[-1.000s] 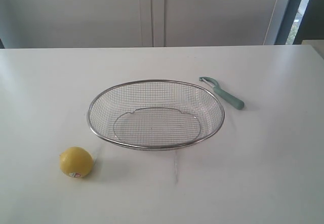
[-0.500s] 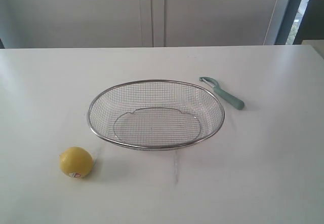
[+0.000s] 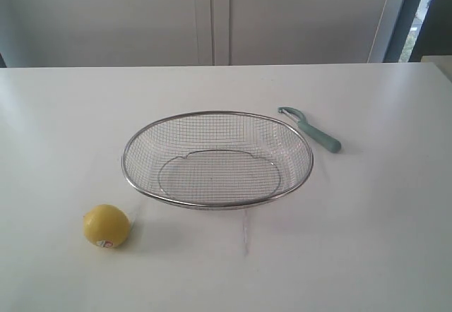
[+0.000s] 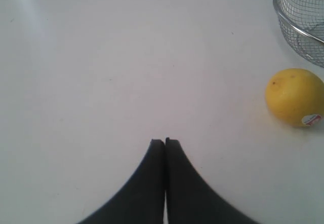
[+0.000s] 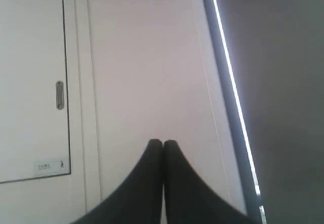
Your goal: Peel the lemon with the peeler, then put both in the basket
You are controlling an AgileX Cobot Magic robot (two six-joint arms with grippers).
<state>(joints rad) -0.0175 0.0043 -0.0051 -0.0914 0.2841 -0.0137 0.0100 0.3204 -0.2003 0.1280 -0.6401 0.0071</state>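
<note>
- Middle of the white table (image 3: 374, 241): basket (image 3: 124, 160), whole oval rim in sight in the exterior view, broad bare tabletop in front and to both sides.
- Toward the near left: lemon (image 3: 106, 225), sticker low on its front, well apart from the basket rim, open surface all round.
- By the basket's far right rim: peeler (image 3: 314, 133), flat on the table, blade head toward the far side, handle angled off to the right. Touching the rim or just clear of it: hard to make out.
- Far table edge plain against pale cupboard doors; near edge and both side edges cut off by the frame.
- Left gripper (image 4: 164, 142): clenched, tips pressed together on nothing, bare tabletop ahead; lemon off to one side, untouched; only a slice of the basket in that view.
- Right gripper (image 5: 162, 143): likewise clenched on nothing, aimed at a pale door with a small handle (image 5: 59, 95); table outside that view.
</note>
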